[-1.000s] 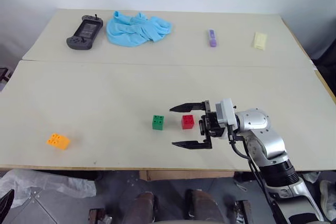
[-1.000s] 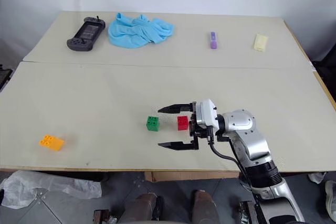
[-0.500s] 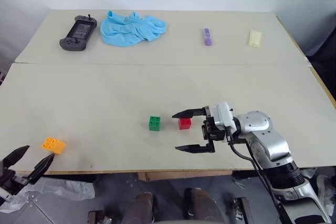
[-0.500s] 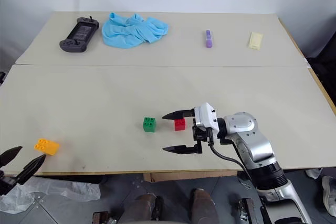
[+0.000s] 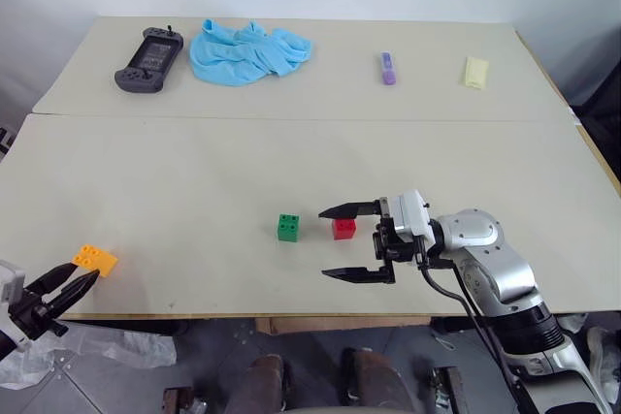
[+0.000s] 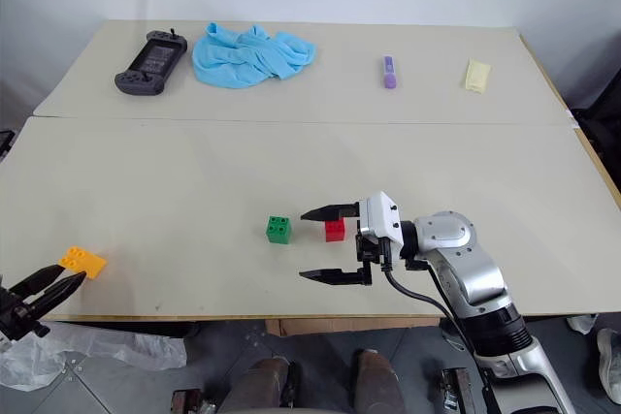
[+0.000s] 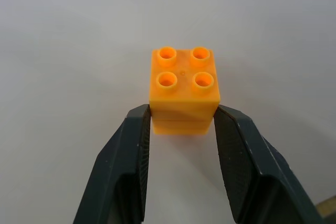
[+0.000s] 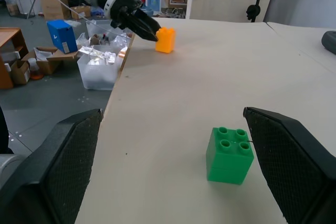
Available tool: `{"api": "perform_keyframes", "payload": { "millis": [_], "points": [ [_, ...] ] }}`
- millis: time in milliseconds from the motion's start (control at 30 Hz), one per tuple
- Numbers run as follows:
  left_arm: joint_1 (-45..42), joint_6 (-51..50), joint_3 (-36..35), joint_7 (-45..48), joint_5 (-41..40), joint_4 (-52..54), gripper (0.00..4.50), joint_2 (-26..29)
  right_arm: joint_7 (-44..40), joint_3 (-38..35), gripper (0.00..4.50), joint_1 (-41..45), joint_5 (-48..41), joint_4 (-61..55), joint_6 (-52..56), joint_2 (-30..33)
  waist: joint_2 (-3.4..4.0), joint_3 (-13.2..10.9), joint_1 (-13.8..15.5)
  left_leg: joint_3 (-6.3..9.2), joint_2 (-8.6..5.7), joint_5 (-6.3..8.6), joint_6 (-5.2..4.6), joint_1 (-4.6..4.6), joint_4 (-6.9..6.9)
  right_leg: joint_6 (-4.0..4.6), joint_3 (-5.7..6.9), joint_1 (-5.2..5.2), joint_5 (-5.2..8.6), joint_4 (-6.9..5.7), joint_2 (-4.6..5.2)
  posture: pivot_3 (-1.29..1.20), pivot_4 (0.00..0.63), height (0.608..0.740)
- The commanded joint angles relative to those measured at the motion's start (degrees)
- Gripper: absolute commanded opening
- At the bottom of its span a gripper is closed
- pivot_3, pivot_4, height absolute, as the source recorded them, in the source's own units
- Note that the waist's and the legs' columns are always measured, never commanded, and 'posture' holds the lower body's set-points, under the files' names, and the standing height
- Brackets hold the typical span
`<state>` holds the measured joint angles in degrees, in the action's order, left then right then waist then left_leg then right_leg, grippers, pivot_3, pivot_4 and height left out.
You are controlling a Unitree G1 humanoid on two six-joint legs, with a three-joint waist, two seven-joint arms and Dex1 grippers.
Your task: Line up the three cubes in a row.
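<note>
Three cubes sit on the near half of the pale table (image 5: 194, 172). Farthest left, close to the table's front edge, is the orange cube (image 5: 96, 258), studs up. The left gripper (image 5: 80, 282) reaches in from the front left corner with its two black fingers clamped on the cube's near end; in the left wrist view the fingers (image 7: 126, 166) press against both side faces of the cube (image 7: 184, 90), so the jaws are closed on it. The cube looks to be resting on the table, though whether it is raised a little cannot be told.

Near the middle of the table stands the green cube (image 5: 288, 227), upright, studs up, with nothing touching it. Just to its right, a small gap away, is the red cube (image 5: 343, 228). The right gripper (image 5: 344, 240) lies level and points toward the left, its jaws spread wide: the far finger runs just behind the red cube and the near finger lies well in front of it, so the cube sits between the fingers, ungripped. In the right wrist view the green cube (image 8: 229, 155) stands ahead between the two open fingers, and the orange cube (image 8: 165, 40) shows far off in the other gripper.

Along the far half of the table, left to right, lie a dark game controller (image 5: 148, 59), a crumpled blue cloth (image 5: 247, 50), a purple marker (image 5: 388, 68) and a pale yellow flat piece (image 5: 475, 71).
</note>
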<state>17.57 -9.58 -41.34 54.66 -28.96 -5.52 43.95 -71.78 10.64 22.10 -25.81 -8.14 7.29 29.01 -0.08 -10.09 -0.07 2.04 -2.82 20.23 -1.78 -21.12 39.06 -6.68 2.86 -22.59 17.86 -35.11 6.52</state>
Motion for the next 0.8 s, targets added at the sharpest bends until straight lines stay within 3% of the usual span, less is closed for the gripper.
{"api": "perform_keyframes", "payload": {
  "millis": [33,133,200,300,467,667,800],
  "points": [
    [-8.2,-2.2,2.7,4.5,-3.9,5.2,1.46,6.7,0.2,-2.7,4.50,0.1,-0.4,-0.6,-0.7,1.6,-0.02,0.0,0.3,0.11,-0.01,-0.01,0.00,-0.03,0.03,0.00,0.06,0.03,0.00,0.00,0.01,0.00,0.150,0.740],
    [-20.2,-5.0,12.9,9.7,-3.5,8.7,1.46,13.4,-1.4,-3.7,4.50,-1.1,-1.9,-1.5,1.2,4.1,-0.03,0.0,1.2,0.37,-0.10,-0.05,0.01,-0.10,0.07,0.05,0.15,0.09,-0.03,0.01,0.04,0.00,0.150,0.740],
    [-29.0,-5.2,21.0,14.2,-1.9,7.4,1.46,14.8,-2.0,-4.6,4.50,-1.7,-1.9,-1.0,1.0,5.5,0.21,0.0,1.1,0.38,-0.19,-0.05,-0.02,-0.06,0.05,0.16,0.12,0.09,-0.10,-0.04,0.05,0.00,0.150,0.740],
    [-42.8,-4.0,32.8,20.7,1.2,2.0,1.46,11.6,-2.2,-6.1,4.50,-2.7,-0.8,0.3,-0.1,7.6,0.50,0.0,0.4,0.34,-0.35,-0.06,-0.10,-0.06,0.02,0.15,0.11,-0.05,-0.11,-0.49,0.06,0.00,0.150,0.740],
    [-53.5,4.8,45.2,30.7,9.5,-11.2,1.46,5.8,-0.6,-9.0,4.50,-5.8,-0.7,-1.1,-0.1,10.0,0.48,0.0,-0.7,0.13,-0.35,-0.07,-0.11,-0.15,-0.05,0.15,0.63,-0.36,-0.10,-0.80,-0.20,0.00,0.150,0.740],
    [-60.6,15.3,50.1,35.3,15.4,-30.5,1.46,-0.5,4.6,-14.4,4.50,-14.6,-1.9,-9.0,2.4,12.2,0.37,-0.1,0.0,-0.09,-0.30,-0.13,-0.20,-0.19,0.12,0.12,0.92,-0.34,-0.10,-0.76,-0.14,0.00,0.150,0.740],
    [-63.1,19.2,50.1,36.6,16.5,-37.3,1.46,-1.8,7.0,-16.9,4.50,-19.2,-2.5,-12.8,3.4,12.7,0.30,-0.1,0.3,-0.10,-0.35,-0.16,-0.25,-0.19,0.19,0.05,0.89,-0.28,-0.14,-0.75,-0.07,0.00,0.150,0.740]
  ]
}}
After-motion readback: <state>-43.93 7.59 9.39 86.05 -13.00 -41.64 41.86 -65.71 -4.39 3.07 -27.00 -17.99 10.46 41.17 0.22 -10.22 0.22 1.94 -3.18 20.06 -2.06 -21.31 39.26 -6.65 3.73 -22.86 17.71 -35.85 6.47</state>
